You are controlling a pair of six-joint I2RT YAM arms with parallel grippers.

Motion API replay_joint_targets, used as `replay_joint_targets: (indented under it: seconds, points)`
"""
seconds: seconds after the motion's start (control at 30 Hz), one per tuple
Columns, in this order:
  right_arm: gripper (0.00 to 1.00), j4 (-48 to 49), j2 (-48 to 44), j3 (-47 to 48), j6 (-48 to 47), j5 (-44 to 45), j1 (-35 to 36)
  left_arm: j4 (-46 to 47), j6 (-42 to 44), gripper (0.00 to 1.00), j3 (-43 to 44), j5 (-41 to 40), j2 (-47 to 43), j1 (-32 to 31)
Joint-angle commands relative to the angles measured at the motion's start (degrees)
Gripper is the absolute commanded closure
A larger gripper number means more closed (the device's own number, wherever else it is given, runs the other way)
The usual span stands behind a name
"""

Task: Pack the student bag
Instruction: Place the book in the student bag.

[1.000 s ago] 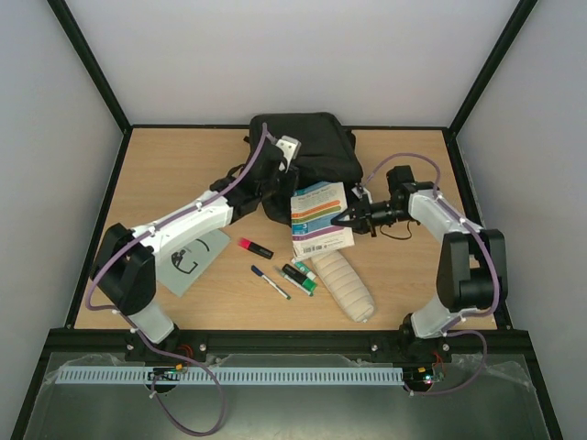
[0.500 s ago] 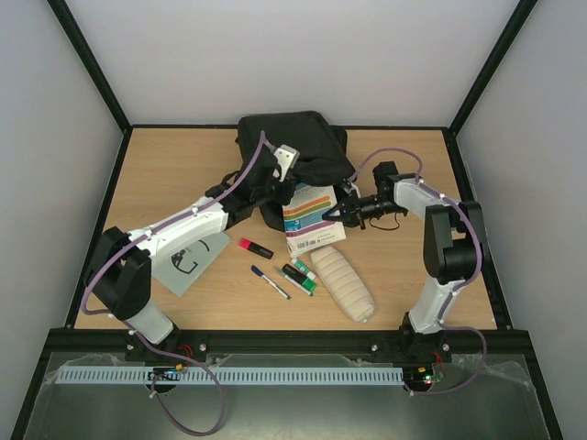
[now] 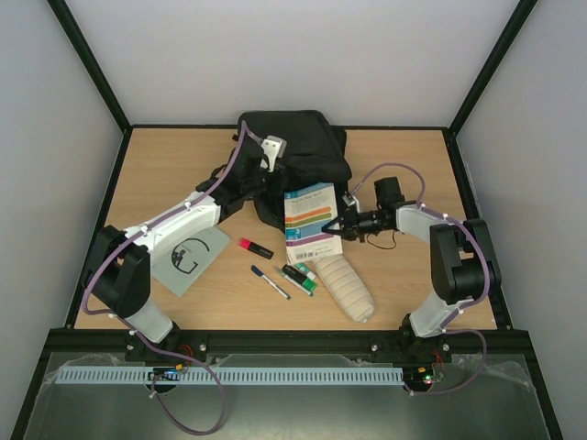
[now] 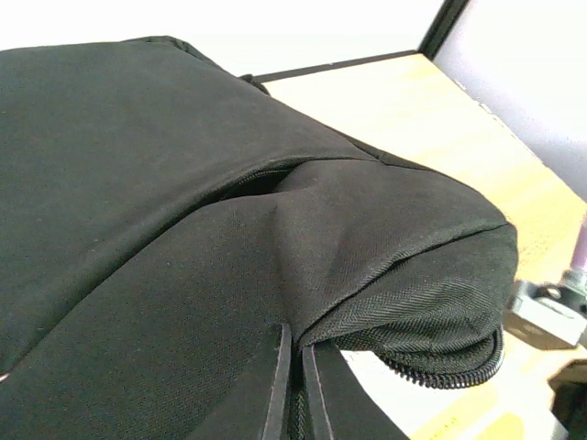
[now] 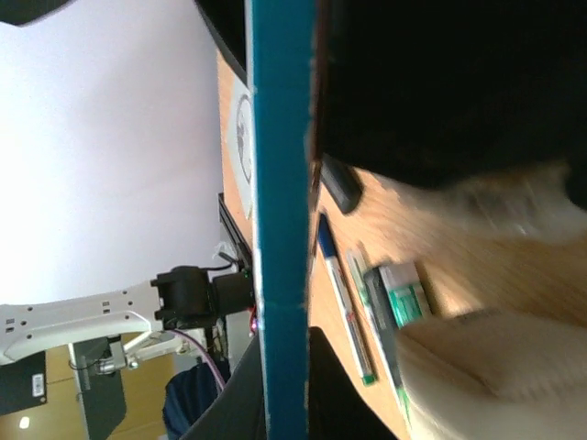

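The student bag (image 3: 295, 149), a large black backpack, lies at the back middle of the table and fills the left wrist view (image 4: 183, 183). My left gripper (image 3: 268, 176) (image 4: 295, 346) is shut on a fold of the bag's fabric beside its open zip (image 4: 449, 378). The right gripper (image 3: 342, 224) (image 5: 284, 341) is shut on a book (image 3: 310, 218) with a striped cover, held just in front of the bag. That book's teal edge (image 5: 280, 183) runs up between the fingers (image 5: 335, 390). The bag's inside is hidden.
A beige pencil case (image 3: 347, 285) lies in front of the book. To its left are green markers (image 3: 302, 276), a pen (image 3: 271, 282) and a red highlighter (image 3: 254, 247). A grey sheet with a logo (image 3: 189, 260) lies under the left arm.
The right gripper has carried the book left, toward the bag. The left gripper has pulled the bag's fabric left and back, and the bag has shifted left.
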Motion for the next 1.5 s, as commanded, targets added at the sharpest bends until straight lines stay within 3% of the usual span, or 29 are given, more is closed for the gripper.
replay_joint_targets:
  seconds: [0.0, 0.17, 0.33, 0.43, 0.6, 0.83, 1.07, 1.33, 1.47]
  points:
    - [0.99, 10.9, 0.1, 2.4, 4.6, 0.0, 1.9, 8.2, -1.1, 0.97, 1.1, 8.3, -0.4, 0.0]
    - [0.99, 16.2, 4.2, 6.0, 8.8, 0.5, 2.0, 8.2, -0.4, 0.98, 0.9, 10.3, -0.3, 0.0]
    - [0.98, 28.5, 6.3, 4.5, 19.3, 1.5, 2.0, 8.3, -0.3, 0.97, 0.8, 10.8, -0.5, 0.0]
    - [0.98, 29.6, 7.8, 4.5, 21.3, 4.1, 2.0, 8.2, -0.4, 0.98, 1.0, 11.5, -0.1, -0.1]
    - [0.93, 22.5, 13.3, 9.7, 15.9, 7.6, 2.1, 7.2, 0.1, 0.98, 1.4, 11.3, 1.0, -0.1]
    - [0.65, 11.2, 18.0, 15.3, 6.3, 13.5, 2.3, 6.8, 1.7, 0.98, 1.0, 10.2, 2.8, 0.0]
    - [0.45, 0.7, 9.7, 15.8, -4.4, 23.8, 2.3, 5.5, 2.7, 0.97, 1.2, 9.6, 3.9, 0.0]
    - [0.36, -6.1, -2.2, 12.1, -15.1, 35.0, 2.3, 5.1, 5.0, 0.98, 1.2, 12.9, 4.6, 0.1]
    - [0.36, -6.5, -8.1, 7.8, -19.5, 38.7, 2.3, 6.9, 6.3, 0.98, 1.1, 18.9, 4.8, 0.1]
